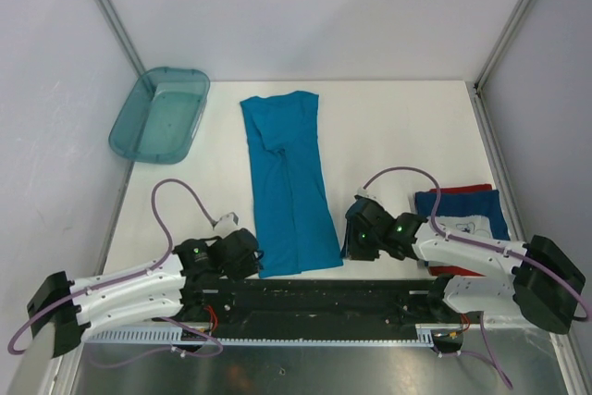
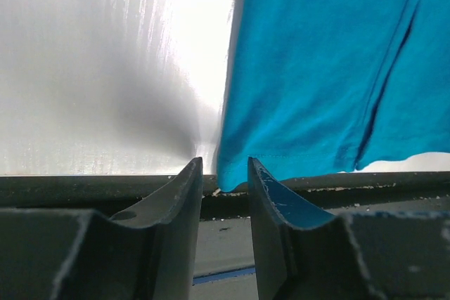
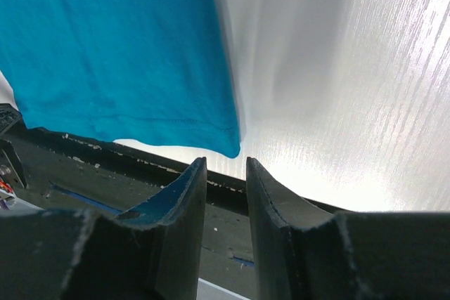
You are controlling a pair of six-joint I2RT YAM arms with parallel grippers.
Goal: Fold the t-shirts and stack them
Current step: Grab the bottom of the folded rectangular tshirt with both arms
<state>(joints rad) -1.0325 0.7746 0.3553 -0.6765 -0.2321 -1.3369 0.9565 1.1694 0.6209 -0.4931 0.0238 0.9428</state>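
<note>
Both pairs of jaws stand slightly apart with nothing between them. The left gripper (image 2: 225, 170) sits just short of the near-left hem corner of the teal-blue t-shirt (image 1: 289, 191), and the right gripper (image 3: 225, 166) just short of the near-right corner. That shirt lies as a long, narrow strip down the middle of the table (image 1: 398, 127), hem toward the arms. The folded dark blue t-shirt (image 1: 462, 210) rests at the right, partly under the right arm. I judge the teal cloth light, limp and layered, so it will sag and slide. The two hem corners look like the best holds, each pinched through every layer.
</note>
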